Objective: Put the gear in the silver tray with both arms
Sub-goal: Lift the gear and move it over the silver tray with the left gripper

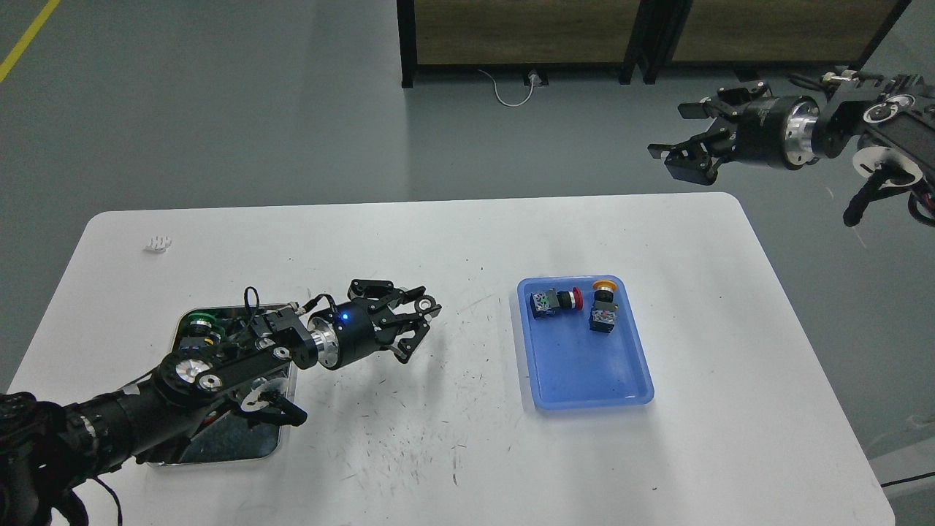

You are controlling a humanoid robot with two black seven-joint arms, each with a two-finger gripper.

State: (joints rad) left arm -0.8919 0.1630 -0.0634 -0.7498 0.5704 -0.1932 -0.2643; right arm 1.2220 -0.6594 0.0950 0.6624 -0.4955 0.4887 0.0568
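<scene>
The silver tray (241,442) lies at the table's front left, largely hidden under my left arm. A green-capped part (197,323) sits in its far left corner. My left gripper (418,329) is open and empty, just right of the silver tray and low over the table. My right gripper (670,131) is open and empty, held high beyond the table's far right corner. Two button-like parts lie in the blue tray: one with a red cap (556,300) and one with an orange cap (604,307).
The blue plastic tray (588,380) sits right of centre on the white table (453,241). A small white object (157,243) lies near the far left corner. Dark cabinets (526,36) stand on the floor behind.
</scene>
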